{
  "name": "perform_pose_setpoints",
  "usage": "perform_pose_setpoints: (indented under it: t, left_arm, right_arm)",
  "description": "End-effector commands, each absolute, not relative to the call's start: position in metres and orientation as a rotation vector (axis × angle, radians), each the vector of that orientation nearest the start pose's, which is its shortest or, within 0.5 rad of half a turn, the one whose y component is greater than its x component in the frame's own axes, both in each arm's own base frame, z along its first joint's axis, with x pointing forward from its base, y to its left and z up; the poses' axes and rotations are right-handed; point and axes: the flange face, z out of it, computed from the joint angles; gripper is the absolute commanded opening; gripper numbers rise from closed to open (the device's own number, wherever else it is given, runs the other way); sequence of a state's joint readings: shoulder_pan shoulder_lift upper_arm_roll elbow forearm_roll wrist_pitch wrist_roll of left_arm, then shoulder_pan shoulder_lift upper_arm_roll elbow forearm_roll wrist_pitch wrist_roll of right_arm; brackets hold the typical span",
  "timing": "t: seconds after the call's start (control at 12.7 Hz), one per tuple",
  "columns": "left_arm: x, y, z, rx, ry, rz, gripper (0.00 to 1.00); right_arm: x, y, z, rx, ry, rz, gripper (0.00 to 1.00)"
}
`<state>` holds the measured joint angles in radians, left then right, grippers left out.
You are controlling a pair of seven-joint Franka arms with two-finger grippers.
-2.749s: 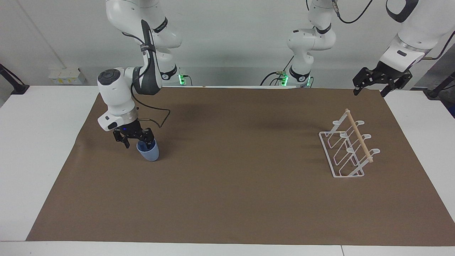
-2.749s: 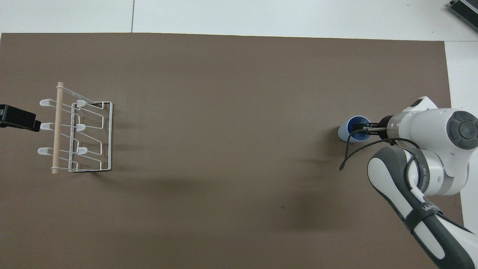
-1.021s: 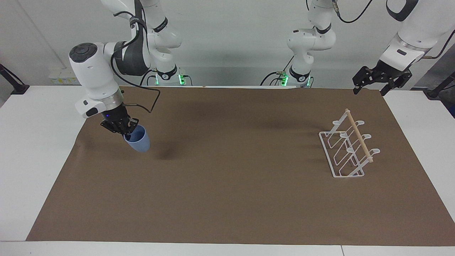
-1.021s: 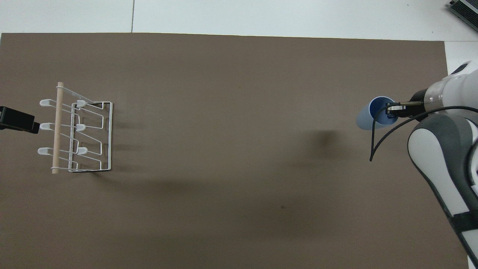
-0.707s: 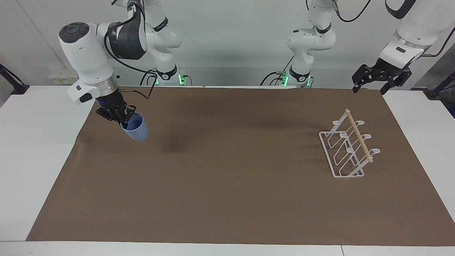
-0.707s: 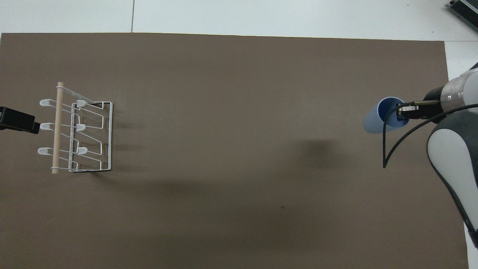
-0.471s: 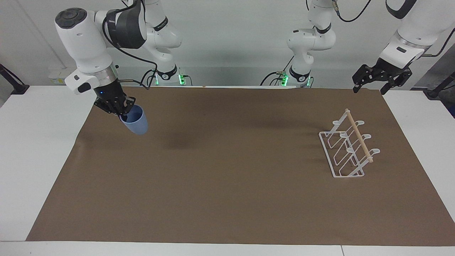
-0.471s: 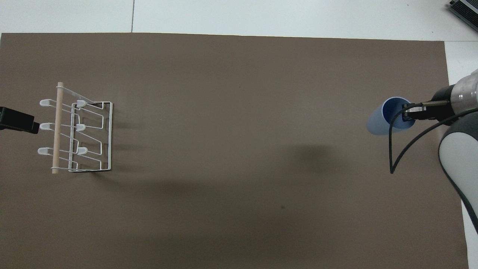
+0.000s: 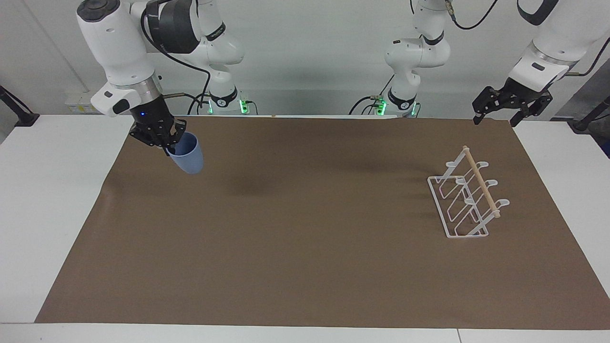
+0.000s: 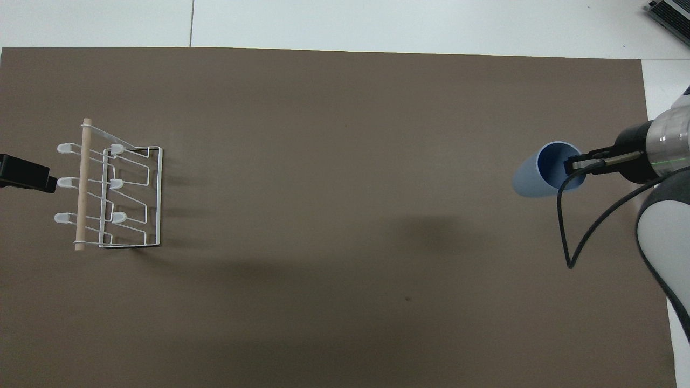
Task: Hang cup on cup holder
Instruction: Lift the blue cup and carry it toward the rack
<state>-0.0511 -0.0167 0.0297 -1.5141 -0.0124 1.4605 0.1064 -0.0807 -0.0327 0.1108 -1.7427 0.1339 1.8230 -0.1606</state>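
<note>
My right gripper point(image 9: 167, 142) is shut on the rim of the light blue cup point(image 9: 188, 157) and holds it tilted in the air over the right arm's end of the brown mat. In the overhead view the cup point(image 10: 531, 177) shows its open mouth toward the gripper point(image 10: 578, 163). The white wire cup holder point(image 9: 469, 197) with its wooden rod stands on the mat toward the left arm's end; it also shows in the overhead view point(image 10: 116, 194). My left gripper point(image 9: 512, 102) waits open in the air by the mat's corner, above the holder's end of the table.
The brown mat point(image 9: 305, 247) covers most of the white table point(image 9: 43, 200). A black cable point(image 10: 571, 237) loops down from my right wrist. Nothing else stands on the mat between cup and holder.
My right gripper has lifted the cup off the mat, raised it and tilted it further, drifting slightly toward the right arm's end of the table. The left arm and the holder have stayed put.
</note>
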Motion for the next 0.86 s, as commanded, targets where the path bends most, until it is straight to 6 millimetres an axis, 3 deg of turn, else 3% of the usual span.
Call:
perform_pose_setpoints:
  t: [0.0, 0.24, 0.39, 0.55, 0.79]
  left_arm:
    - [0.531, -0.010, 0.651, -3.145, 0.182, 0.055, 1.00]
    - [0.531, -0.007, 0.650, -3.144, 0.174, 0.058, 1.00]
    - [0.531, -0.007, 0.650, -3.144, 0.172, 0.058, 1.00]
    - [0.531, -0.007, 0.650, -3.144, 0.174, 0.055, 1.00]
    - [0.530, -0.003, 0.649, -3.144, 0.179, 0.062, 1.00]
  right_arm:
    - [0.564, 0.058, 0.595, -2.870, -0.283, -0.264, 0.01]
    - [0.556, 0.134, 0.598, -2.842, -0.302, -0.301, 0.01]
    - [0.543, 0.180, 0.593, -2.826, -0.082, -0.224, 0.00]
    - [0.533, 0.208, 0.592, -2.706, 0.132, -0.118, 0.00]
    - [0.524, 0.227, 0.592, -2.648, 0.262, -0.040, 0.00]
